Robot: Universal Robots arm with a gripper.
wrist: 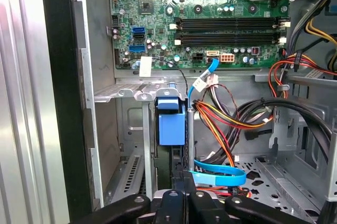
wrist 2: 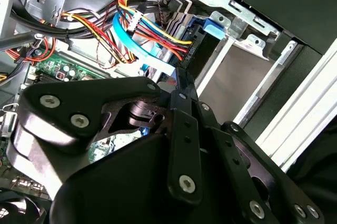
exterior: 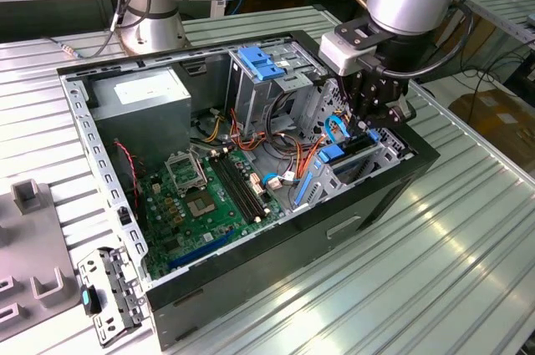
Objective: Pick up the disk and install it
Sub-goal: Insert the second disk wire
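right now the gripper point(exterior: 378, 113) hangs inside the open computer case point(exterior: 109, 154), over the drive cage point(exterior: 368, 163) at the case's front corner, on the exterior view's right. its fingers are almost closed; the black linkage crowds both wrist views.

the disk point(wrist: 171, 124) looks to be standing on edge in the drive cage, seen in the first wrist view as a dark slab capped by a blue plastic rail end, just beside the cage's metal wall. its label is turned away, so i go by the blue rail. it seems partly down in its slot, with the gripper directly above it, though contact is hidden.

beside the disk, on the side toward the green circuit board point(wrist: 210, 18), a bundle of red, orange and yellow wires point(wrist: 221, 124) and a flat blue cable point(wrist: 221, 174) loop very near the slot.

as a judgement, the main risk is snagging: a loop of wire or the blue cable could get caught under the disk or the linkage and be pinched or pulled off its plug. a slight tilt against the cage wall could jam the rails, and pressing on then might bend the thin sheet metal or leave the disk half seated.
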